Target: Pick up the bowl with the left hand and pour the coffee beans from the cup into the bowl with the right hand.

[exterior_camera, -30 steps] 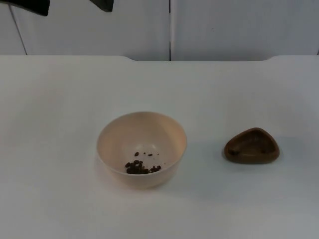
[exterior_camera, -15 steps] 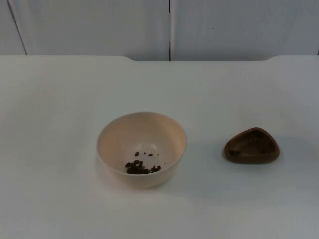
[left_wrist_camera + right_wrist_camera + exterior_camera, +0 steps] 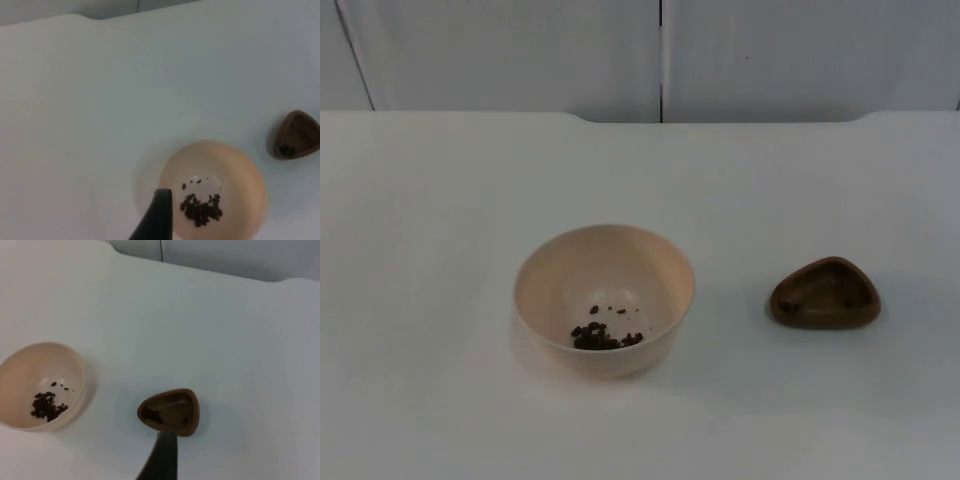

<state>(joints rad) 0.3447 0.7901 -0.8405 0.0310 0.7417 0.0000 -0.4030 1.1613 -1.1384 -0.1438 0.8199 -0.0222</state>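
A white table top [image 3: 440, 200] runs back to a grey partition wall [image 3: 500, 50] with a dark vertical seam.

bowl [image 3: 604, 298] and cup [image 3: 825, 294] well apart

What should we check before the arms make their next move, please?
1. Bowl upright on the table: ok.
2. Beans in the bowl: ok, a small heap lies at its bottom.
3. Cup standing apart from the bowl, at its right: ok.
4. Cup emptied: not ok, the wrist views show a few dark bits that look like beans inside it.
5. Left gripper above the bowl, nothing held: cannot tell, one fingertip shows over the bowl's rim.
6. Right gripper near the cup: cannot tell whether it is open, one fingertip shows just beside the cup.
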